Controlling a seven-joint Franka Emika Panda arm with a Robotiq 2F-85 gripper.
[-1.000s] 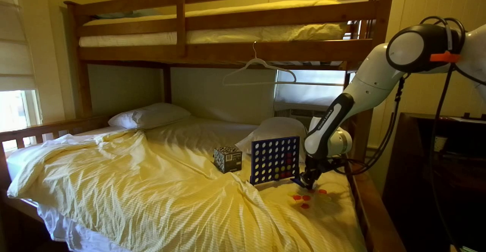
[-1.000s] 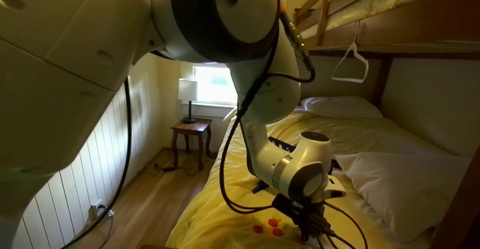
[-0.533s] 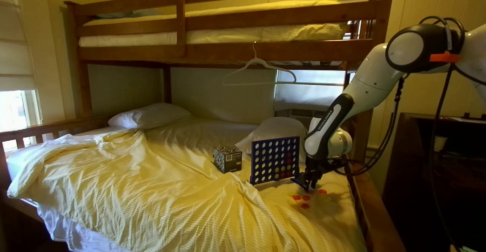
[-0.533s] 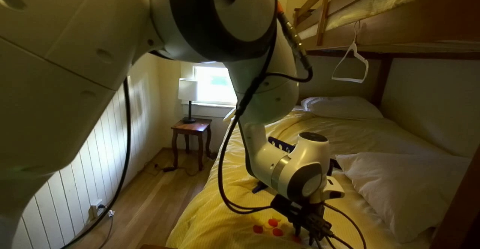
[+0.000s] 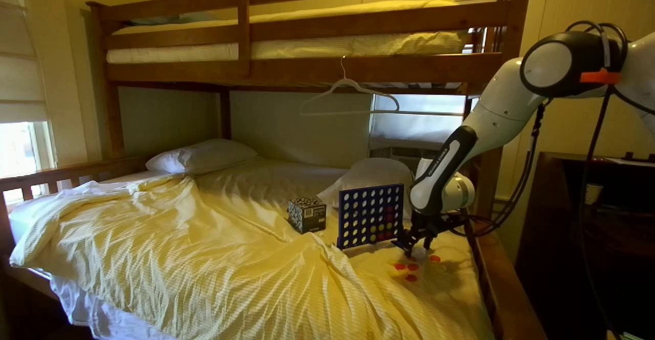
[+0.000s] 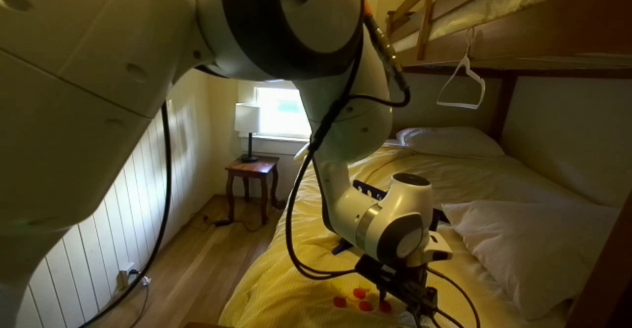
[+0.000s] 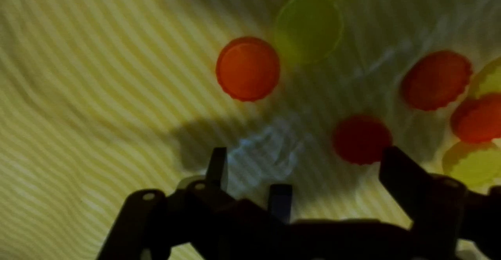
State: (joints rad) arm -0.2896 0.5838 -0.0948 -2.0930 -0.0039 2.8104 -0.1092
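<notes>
Here | arm (image 5: 494, 120) slopes down over bedding (image 5: 245, 273) | gripper (image 7: 303, 152) spread (dark red disc (image 7: 360, 138) close by)

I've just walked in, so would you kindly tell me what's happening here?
A white robot arm holds its open, empty black hand over a yellow-striped cloth bedspread. Flat round red discs and flat round yellow discs lie on it close by. An upright rectangular blue grid stands nearby with a few discs in it.

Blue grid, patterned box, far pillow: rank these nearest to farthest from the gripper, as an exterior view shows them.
1. Blue grid: upright, just left of the gripper in the picture.
2. Patterned box: farther left.
3. Far pillow: farthest left, toward the back.
</notes>
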